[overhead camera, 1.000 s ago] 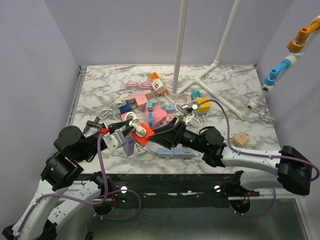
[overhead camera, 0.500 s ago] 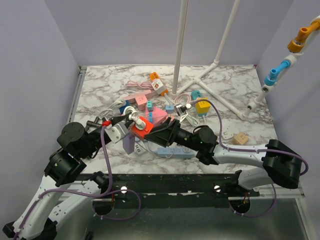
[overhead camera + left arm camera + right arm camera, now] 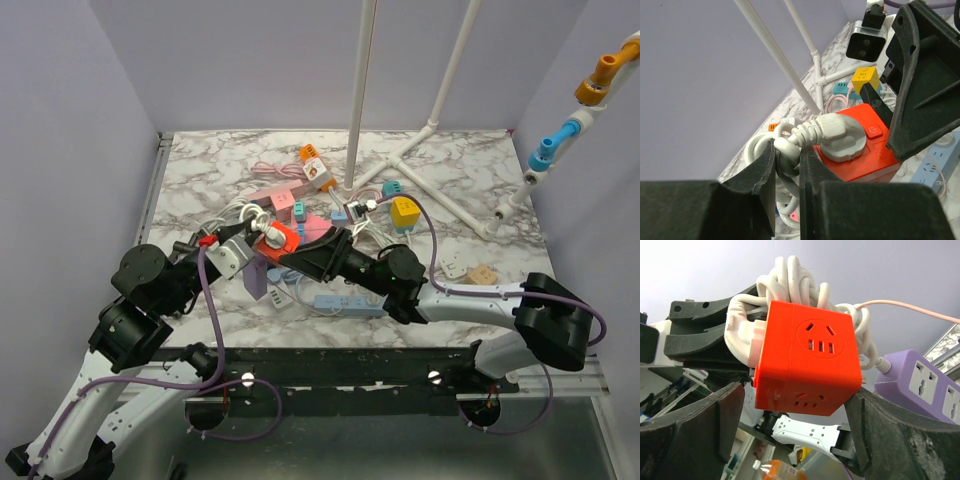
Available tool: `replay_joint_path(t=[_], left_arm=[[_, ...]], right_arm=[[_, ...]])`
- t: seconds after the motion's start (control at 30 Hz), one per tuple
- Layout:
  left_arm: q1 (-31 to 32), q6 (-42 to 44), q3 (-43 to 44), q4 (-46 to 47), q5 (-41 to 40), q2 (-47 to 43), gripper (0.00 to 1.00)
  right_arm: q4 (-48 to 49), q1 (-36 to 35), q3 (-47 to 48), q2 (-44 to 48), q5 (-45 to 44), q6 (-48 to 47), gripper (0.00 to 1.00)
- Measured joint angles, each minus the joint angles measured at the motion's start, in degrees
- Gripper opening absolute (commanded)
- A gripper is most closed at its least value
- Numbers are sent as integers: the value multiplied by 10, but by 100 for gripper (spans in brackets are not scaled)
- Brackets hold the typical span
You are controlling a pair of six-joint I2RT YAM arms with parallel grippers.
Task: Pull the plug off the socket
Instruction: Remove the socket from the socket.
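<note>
A red cube socket (image 3: 279, 238) is held off the table, with a white plug (image 3: 268, 227) seated in its face. My right gripper (image 3: 297, 249) is open around the cube, starting to close; in the right wrist view the cube (image 3: 807, 357) sits between its two pads (image 3: 895, 435). My left gripper (image 3: 248, 232) is shut on the white cable just behind the plug. In the left wrist view the plug (image 3: 840, 137) is pressed into the red socket (image 3: 867, 160), and the cable bundle (image 3: 785, 155) is pinched between my left gripper's (image 3: 787, 162) jaws.
A purple power strip (image 3: 258, 284) and a blue strip (image 3: 350, 303) lie just under the arms. Pink strips (image 3: 288, 200), a yellow cube (image 3: 405, 213) and tangled cords lie behind. A white pipe frame (image 3: 430, 130) stands at the back. A beige cube (image 3: 482, 277) is at the right.
Both grippers have moved with the red cube and plug farther from the near edge, toward the pile. The plug is still seated in the socket.
</note>
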State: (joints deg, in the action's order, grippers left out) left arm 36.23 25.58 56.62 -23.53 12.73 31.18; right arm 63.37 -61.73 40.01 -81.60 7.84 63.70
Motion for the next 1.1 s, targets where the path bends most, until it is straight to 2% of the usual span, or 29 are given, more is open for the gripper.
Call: replay_joint_path(t=[0.17,0.37,0.4,0.5,0.53,0.6,0.7,0.87,1.0,1.1], left_arm=[[0,-1,0,2,-2,0,0],[0,-2,-1,0,-1,-2,0],[0,-2,-1,0,-1,-3,4],[0,-1,-2,-9,3,-8,34],[0,1,-2,-14,7,-10,49],[0,4,-2,-21,12,-14,65],[0,16,1,-24,31,-25,98],[4,27,28,-47,93,-30,99],[4,38,49,-77,128,-20,98],[4,52,53,-111,151,-8,93]], right_arm=[[1,0,5,-16,-9,11,72],[-6,0,9,-16,-29,16,47],[-11,-1,9,-14,-31,14,43],[-48,-2,9,7,-42,-4,25],[-66,-2,10,17,-46,-14,22],[-123,-3,19,42,-53,-44,19],[-238,-3,54,68,-85,-101,19],[-413,2,118,74,-120,-195,19],[-494,3,167,74,-128,-262,17],[-546,2,198,73,-129,-305,16]])
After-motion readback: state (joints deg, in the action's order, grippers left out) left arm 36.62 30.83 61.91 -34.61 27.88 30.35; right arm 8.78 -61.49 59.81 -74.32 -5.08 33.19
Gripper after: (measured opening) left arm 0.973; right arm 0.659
